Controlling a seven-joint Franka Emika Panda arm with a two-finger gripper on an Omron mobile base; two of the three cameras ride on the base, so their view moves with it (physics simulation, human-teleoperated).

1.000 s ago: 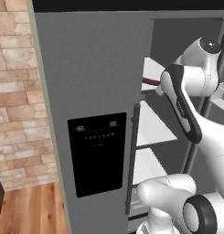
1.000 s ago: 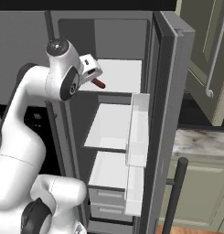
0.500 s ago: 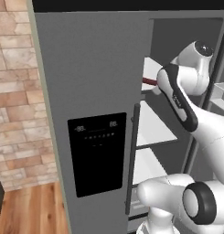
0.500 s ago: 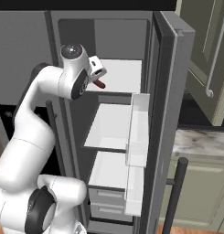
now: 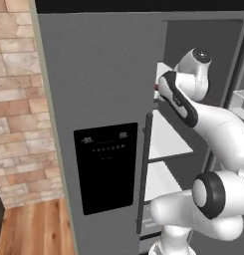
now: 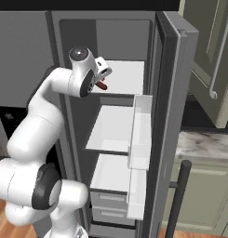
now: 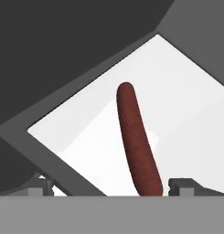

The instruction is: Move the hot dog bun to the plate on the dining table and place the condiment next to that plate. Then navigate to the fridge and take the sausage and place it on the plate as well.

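The fridge stands open. On its top white shelf lies the slim dark red-brown sausage; a sliver of it shows past the door edge. My gripper is open and reaches in over the shelf. Its two fingertips rise either side of the sausage's near end, not touching it. In the right base view the hand hovers just above the sausage. The hot dog bun, plate, condiment and dining table are out of view.
The left fridge door with its black dispenser panel is closed. The right door swings open with white bins. Lower shelves and drawers sit below. A marble counter with green cabinets is at right, a brick wall at left.
The arm has stretched further into the fridge, bringing the hand closer over the sausage on the top shelf. The gripper stays open.
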